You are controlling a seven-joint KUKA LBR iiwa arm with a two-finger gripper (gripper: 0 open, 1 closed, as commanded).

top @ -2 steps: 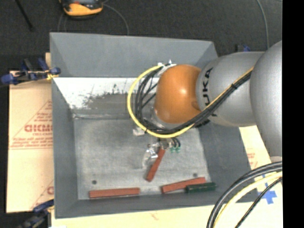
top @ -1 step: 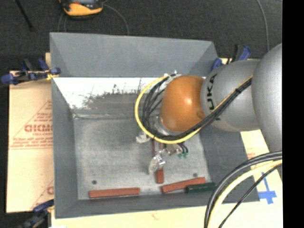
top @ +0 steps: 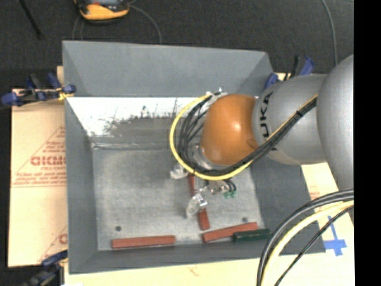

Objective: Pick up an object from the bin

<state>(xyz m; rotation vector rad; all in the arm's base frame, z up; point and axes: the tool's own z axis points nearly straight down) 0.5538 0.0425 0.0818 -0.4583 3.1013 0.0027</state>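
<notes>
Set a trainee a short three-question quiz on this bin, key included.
1. Which thing lies nearest the gripper?
A) a short red-brown stick
B) a blue ball
C) a yellow cup

2. True or false: the two long red-brown bars, one left and one right, lie along the top wall of the bin in the camera view.

3. Fill in: the dark green pen-like thing lies at the bin floor's lower ____ corner in the camera view.

Key: 1 A; 2 false, they lie along the floor's lower edge; 3 right.
</notes>
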